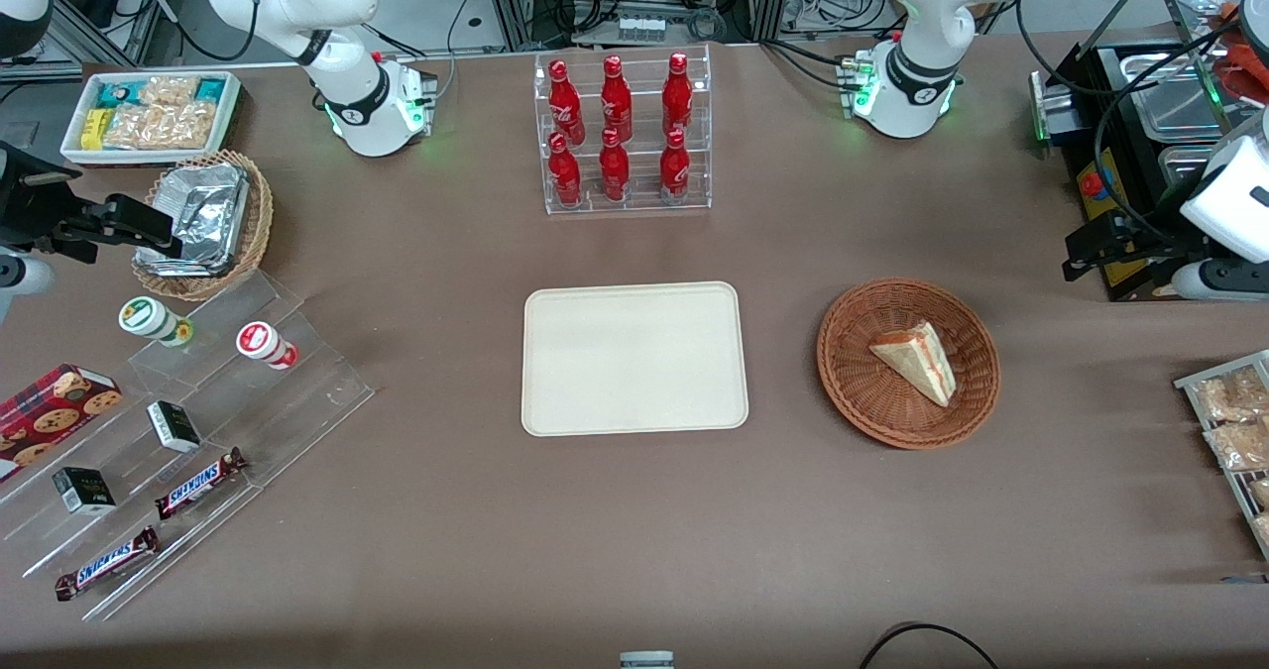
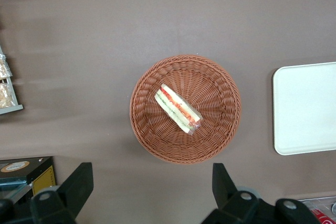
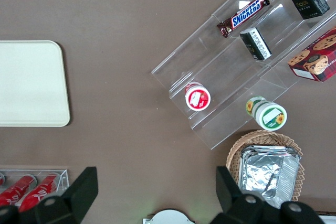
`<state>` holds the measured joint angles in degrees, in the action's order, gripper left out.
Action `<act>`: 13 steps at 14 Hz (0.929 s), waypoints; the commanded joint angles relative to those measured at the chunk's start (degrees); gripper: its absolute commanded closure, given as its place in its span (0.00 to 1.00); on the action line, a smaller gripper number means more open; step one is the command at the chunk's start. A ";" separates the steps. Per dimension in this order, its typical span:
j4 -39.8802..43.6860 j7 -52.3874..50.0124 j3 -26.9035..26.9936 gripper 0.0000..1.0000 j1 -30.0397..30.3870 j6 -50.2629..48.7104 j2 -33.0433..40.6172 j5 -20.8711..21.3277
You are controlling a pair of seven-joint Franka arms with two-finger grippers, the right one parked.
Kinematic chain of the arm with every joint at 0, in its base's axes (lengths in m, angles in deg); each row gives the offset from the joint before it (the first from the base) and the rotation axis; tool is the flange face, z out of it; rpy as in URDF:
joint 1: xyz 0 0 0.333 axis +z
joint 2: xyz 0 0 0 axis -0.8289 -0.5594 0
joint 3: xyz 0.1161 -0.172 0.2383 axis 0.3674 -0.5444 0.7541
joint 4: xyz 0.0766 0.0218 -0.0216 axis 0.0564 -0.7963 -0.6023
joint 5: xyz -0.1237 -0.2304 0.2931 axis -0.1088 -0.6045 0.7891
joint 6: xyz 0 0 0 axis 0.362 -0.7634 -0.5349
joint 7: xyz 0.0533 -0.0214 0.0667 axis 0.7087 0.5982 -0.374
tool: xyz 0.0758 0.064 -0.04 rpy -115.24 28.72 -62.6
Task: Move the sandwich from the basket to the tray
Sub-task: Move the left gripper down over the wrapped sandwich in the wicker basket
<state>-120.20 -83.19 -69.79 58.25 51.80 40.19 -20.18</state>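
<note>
While nothing has yet been lifted, the cream tray (image 1: 634,358) is seen bare at mid-desk, and the sandwich (image 1: 916,360) lies on its side in the reddish-brown wicker basket (image 1: 853,382) beside it, toward the working arm's end. The gripper (image 2: 149,190) is held high off to one side of the basket, jaws spread wide. The wedge is judged light, soft and easily crushed; it would best be pinched gently across its two bread faces, near the middle.
</note>
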 commanded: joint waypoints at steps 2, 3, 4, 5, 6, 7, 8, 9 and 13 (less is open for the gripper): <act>0.86 -0.77 0.57 0.00 -1.65 -1.87 0.95 1.90; 0.86 -0.77 0.48 0.00 -1.56 -1.96 0.77 1.98; 0.60 -0.85 0.48 0.00 -1.56 -1.87 0.51 2.24; 0.25 -1.20 0.39 0.00 -1.56 -1.78 0.25 3.12; -0.36 -1.38 0.30 0.00 -1.56 -1.43 -0.19 3.91; -0.98 -1.47 0.30 0.00 -1.56 -1.17 -0.63 4.09; -1.68 -1.56 0.30 0.00 -1.56 -0.47 -1.07 4.09; -3.17 -2.08 0.30 0.00 -1.65 1.36 -1.16 4.09; -12.74 -11.37 0.04 0.00 -2.61 13.74 -1.86 4.18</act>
<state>-128.23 -89.17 -69.84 57.04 60.45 38.02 -17.18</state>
